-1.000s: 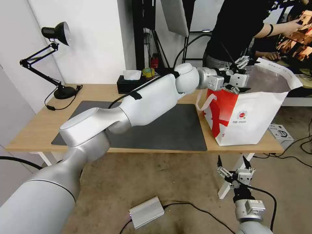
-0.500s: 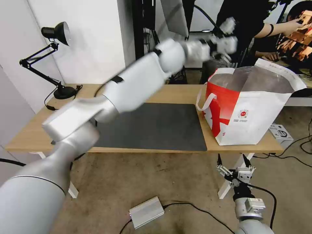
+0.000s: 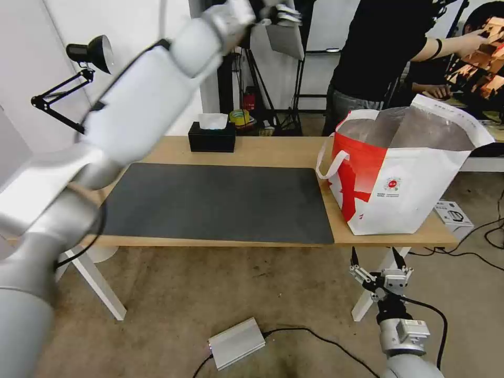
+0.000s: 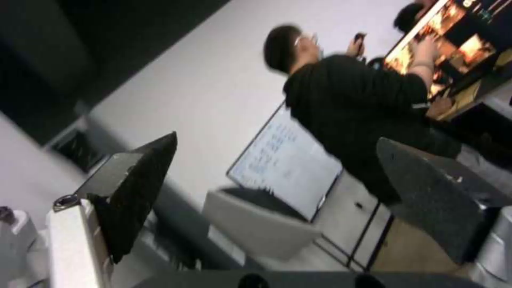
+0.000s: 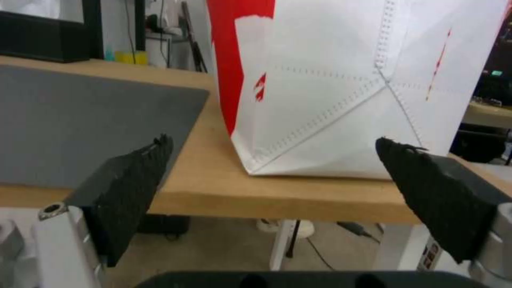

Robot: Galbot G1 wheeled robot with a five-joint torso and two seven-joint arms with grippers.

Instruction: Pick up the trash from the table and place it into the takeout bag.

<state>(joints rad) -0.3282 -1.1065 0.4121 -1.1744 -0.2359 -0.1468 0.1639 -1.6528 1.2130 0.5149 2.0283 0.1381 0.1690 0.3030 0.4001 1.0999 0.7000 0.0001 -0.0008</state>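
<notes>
The takeout bag (image 3: 409, 184), red and white with a foil lining, stands open at the right end of the table (image 3: 262, 149). The trash is out of view; the dark mat (image 3: 220, 202) lies bare. My left gripper (image 3: 286, 13) is raised high above the table's far edge, well left of the bag. In the left wrist view it (image 4: 276, 141) is open and holds nothing. My right gripper (image 3: 374, 255) is held level in front of the table's front edge, at about table-top height, open and holding nothing. In the right wrist view it (image 5: 271, 141) faces the bag (image 5: 331, 100) and the table's edge (image 5: 213, 188).
A black tissue box (image 3: 212, 137) sits at the table's back and a black desk lamp (image 3: 89, 52) at its back left. A person (image 3: 383, 52) stands behind the bag. A silver box (image 3: 236, 342) and cables lie on the floor.
My left arm has swung up and to the left, from the bag's mouth to high above the table's back. The right arm has not moved.
</notes>
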